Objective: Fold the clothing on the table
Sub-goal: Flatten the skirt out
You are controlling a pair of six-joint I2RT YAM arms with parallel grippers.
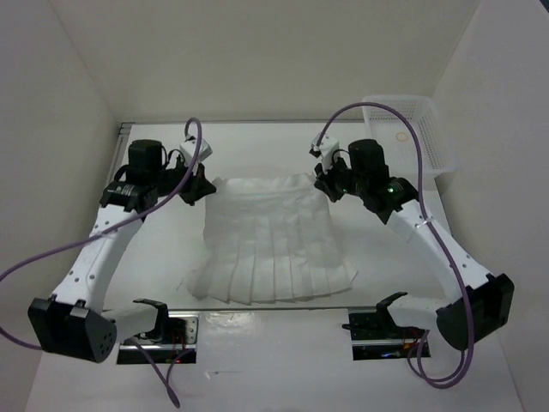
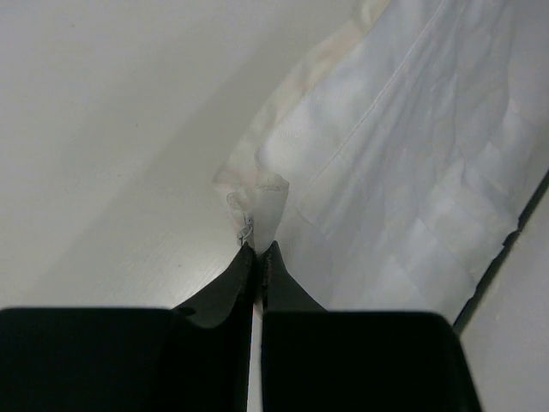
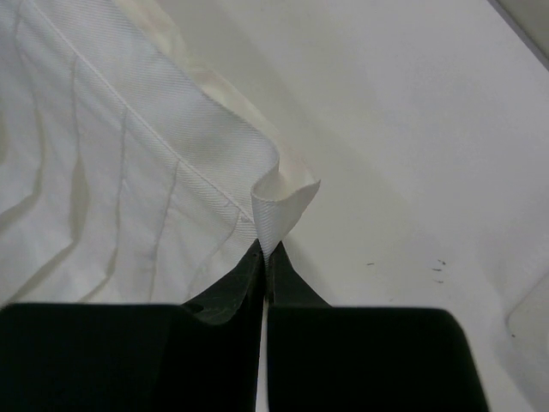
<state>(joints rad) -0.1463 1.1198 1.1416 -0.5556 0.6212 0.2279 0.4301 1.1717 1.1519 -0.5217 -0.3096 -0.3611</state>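
— Where are your arms?
— Both stretched forward, my left gripper (image 1: 196, 190) and right gripper (image 1: 325, 185) each clamped tight on a waistband corner of the skirt (image 1: 270, 245).
— Underneath?
— White table (image 1: 390, 253), basket (image 1: 419, 130) at its far right corner.

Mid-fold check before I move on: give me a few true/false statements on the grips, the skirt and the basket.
1. The left gripper is shut on a corner of the skirt at its waistband. True.
2. The right gripper hangs open above the skirt. False: it is shut on the other waistband corner.
3. The skirt lies inside the basket. False: it is spread on the table; the basket stands apart at the far right.
4. The skirt's hem points toward the arm bases. True.
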